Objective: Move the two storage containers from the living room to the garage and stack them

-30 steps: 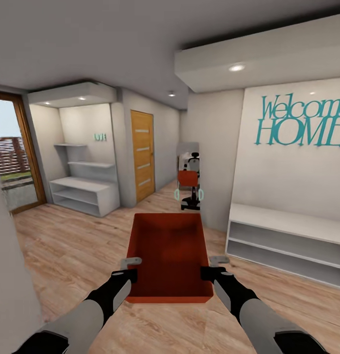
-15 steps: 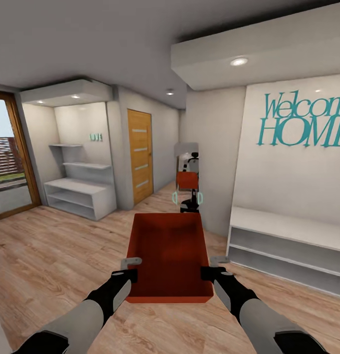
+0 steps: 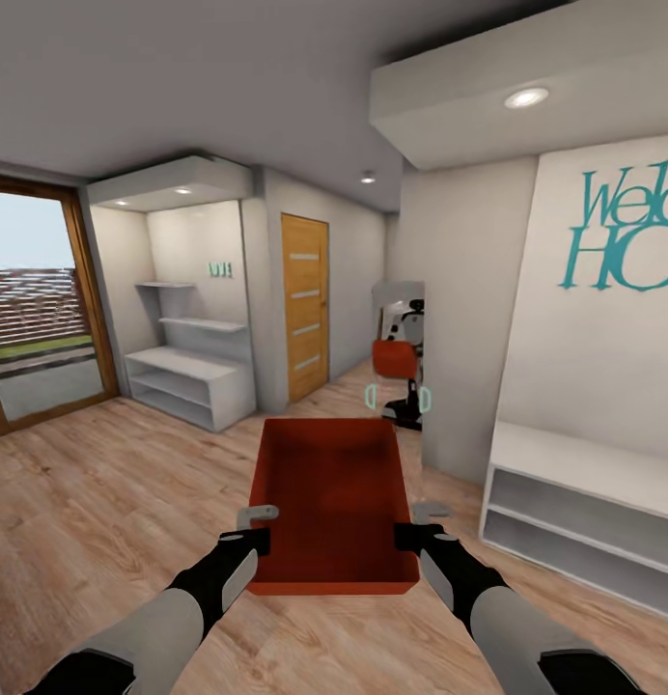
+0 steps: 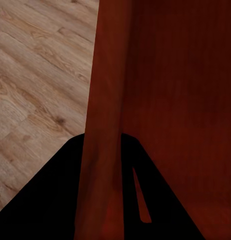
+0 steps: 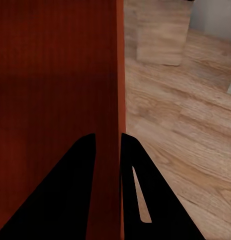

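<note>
One storage container (image 3: 334, 507) held level over wood plank floor (image 3: 102, 502).
Left claw (image 3: 258, 528) clamped on left wall; right claw (image 3: 413, 524) clamped on right wall.

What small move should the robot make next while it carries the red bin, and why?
Probably keep rolling ahead toward the hallway by the wooden door, grip unchanged. The left gripper and right gripper each clamp a side wall of the bin, and the light wood floor means this is not the garage.
</note>
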`<state>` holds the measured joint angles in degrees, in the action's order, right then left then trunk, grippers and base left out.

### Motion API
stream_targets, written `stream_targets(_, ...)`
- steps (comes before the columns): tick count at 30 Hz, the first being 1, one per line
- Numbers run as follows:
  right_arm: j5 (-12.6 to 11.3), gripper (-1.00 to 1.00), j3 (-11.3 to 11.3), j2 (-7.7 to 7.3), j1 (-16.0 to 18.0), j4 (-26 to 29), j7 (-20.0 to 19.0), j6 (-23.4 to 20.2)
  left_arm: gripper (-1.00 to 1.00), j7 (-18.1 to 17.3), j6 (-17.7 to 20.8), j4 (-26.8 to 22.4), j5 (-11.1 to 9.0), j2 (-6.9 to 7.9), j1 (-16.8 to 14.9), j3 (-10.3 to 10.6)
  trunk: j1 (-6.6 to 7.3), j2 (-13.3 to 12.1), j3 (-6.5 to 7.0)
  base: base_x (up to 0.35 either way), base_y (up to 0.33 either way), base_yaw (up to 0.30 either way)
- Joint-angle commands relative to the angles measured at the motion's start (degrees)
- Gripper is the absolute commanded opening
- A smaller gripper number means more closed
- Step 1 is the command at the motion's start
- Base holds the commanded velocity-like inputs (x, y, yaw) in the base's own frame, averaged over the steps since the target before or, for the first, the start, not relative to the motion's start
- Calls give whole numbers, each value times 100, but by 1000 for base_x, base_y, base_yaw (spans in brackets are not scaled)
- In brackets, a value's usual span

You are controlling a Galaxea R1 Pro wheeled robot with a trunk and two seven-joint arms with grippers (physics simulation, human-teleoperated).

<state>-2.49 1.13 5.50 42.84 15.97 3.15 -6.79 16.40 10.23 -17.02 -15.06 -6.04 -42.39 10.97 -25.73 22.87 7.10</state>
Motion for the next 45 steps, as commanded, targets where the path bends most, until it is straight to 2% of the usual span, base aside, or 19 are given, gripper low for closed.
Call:
stream_targets(1, -112, -100, -61, -66, -4, 3, -17, -33, -100, 39, 23, -39, -6, 208, -6, -227, -5, 5, -2, 321, -97, 268)
stream_targets(25, -112, -100, -61, -66, -4, 3, -17, -33, -100, 39, 22, -39, -15, 208, -6, -227, -5, 5, -2, 321, -97, 265)
stream_targets(45, -112, -100, -61, -66, -4, 3, -17, -33, -100, 39, 22, -39, -15, 241, -6, -227, -5, 5, -2, 321, -96, 23)
